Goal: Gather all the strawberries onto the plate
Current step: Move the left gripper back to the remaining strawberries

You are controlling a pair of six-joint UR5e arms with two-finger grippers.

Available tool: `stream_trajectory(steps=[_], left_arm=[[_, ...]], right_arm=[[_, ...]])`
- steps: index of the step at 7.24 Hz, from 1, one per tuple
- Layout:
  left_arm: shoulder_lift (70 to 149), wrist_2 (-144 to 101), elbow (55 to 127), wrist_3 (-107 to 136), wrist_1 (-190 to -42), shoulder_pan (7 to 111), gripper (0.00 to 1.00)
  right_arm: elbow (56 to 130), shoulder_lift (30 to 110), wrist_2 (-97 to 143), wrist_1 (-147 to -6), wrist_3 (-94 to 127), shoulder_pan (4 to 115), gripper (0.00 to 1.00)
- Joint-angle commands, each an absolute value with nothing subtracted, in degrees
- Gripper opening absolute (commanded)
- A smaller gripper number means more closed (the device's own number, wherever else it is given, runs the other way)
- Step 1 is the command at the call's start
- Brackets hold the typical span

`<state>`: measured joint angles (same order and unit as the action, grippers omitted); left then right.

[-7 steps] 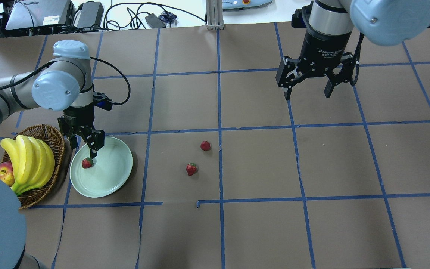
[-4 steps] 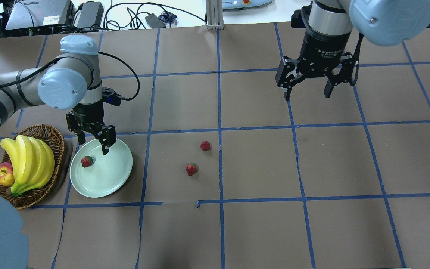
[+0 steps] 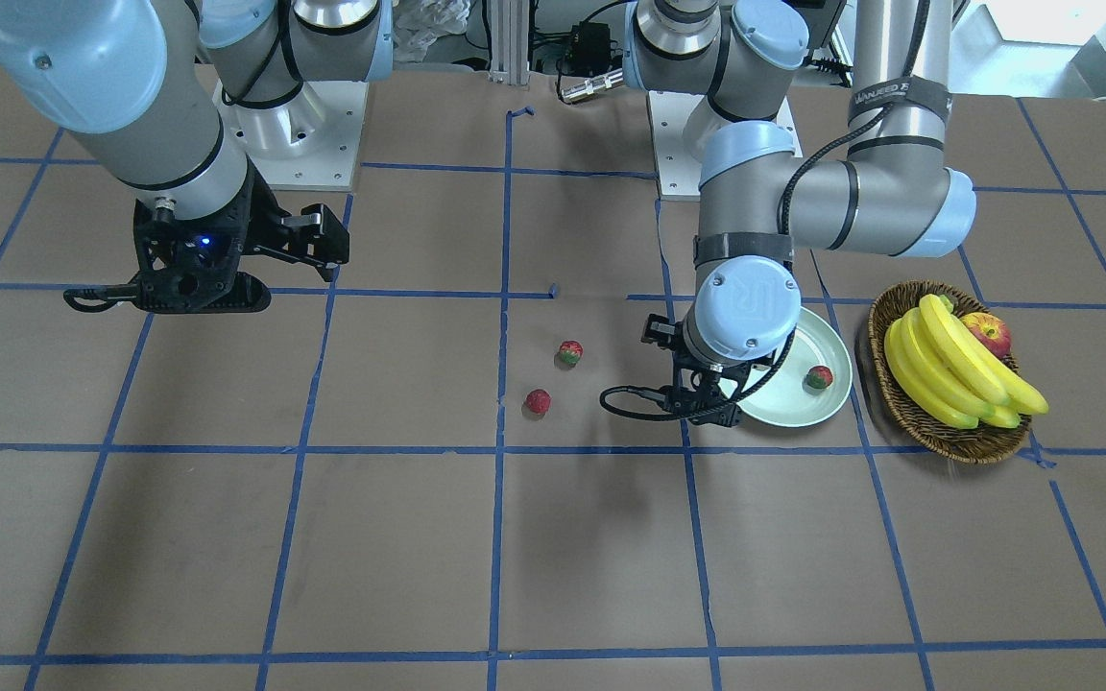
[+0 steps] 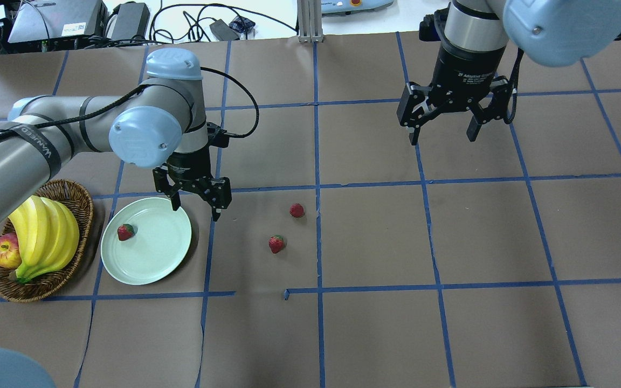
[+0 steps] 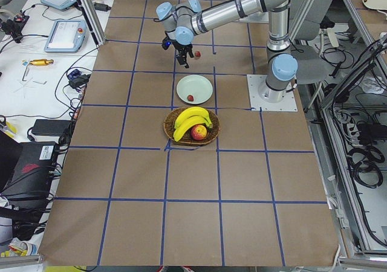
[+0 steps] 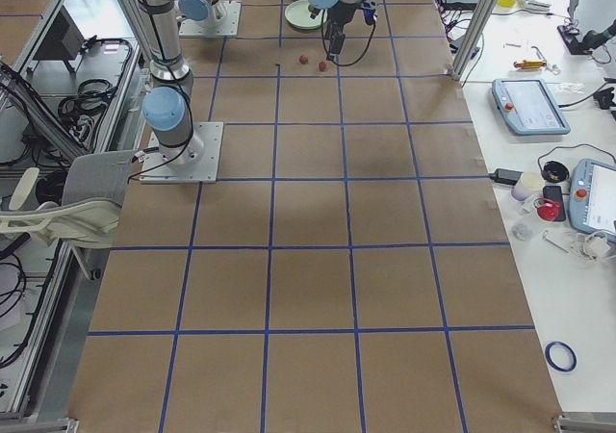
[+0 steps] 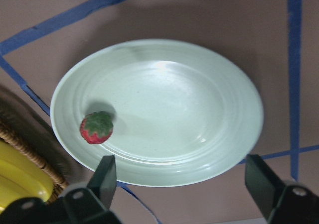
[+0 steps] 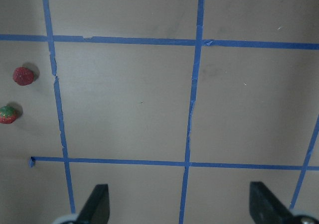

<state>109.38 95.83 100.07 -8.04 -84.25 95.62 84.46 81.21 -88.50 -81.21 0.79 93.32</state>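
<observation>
The plate (image 4: 155,256) holds one strawberry (image 4: 125,232); the basket (image 4: 71,187) holds bananas (image 4: 46,237) and an apple (image 4: 4,252)

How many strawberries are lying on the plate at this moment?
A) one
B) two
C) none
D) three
A: only one strawberry lies on the plate; the nearer loose strawberry and the farther loose strawberry sit on the brown table.

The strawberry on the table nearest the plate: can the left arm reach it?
Probably yes: the open left tool hangs just past the plate's rim, and nothing stands between it and that strawberry.
</observation>
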Motion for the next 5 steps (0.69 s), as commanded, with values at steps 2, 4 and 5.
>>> stream_trajectory(steps=[2, 4, 5], left_arm=[[110.9, 86.8, 100.5, -5.1, -81.5, 100.4, 0.91], [112.1, 80.8, 100.6, -4.4, -81.4, 102.3, 0.90], [113.2, 80.6, 100.7, -4.3, -81.0, 102.7, 0.89]], right_arm=[[84.5, 81.2, -88.5, -81.2, 0.7, 93.3, 1.00], [84.5, 81.2, -88.6, -81.2, 0.7, 93.3, 1.00], [84.5, 81.2, -88.5, -81.2, 0.7, 93.3, 1.00]])
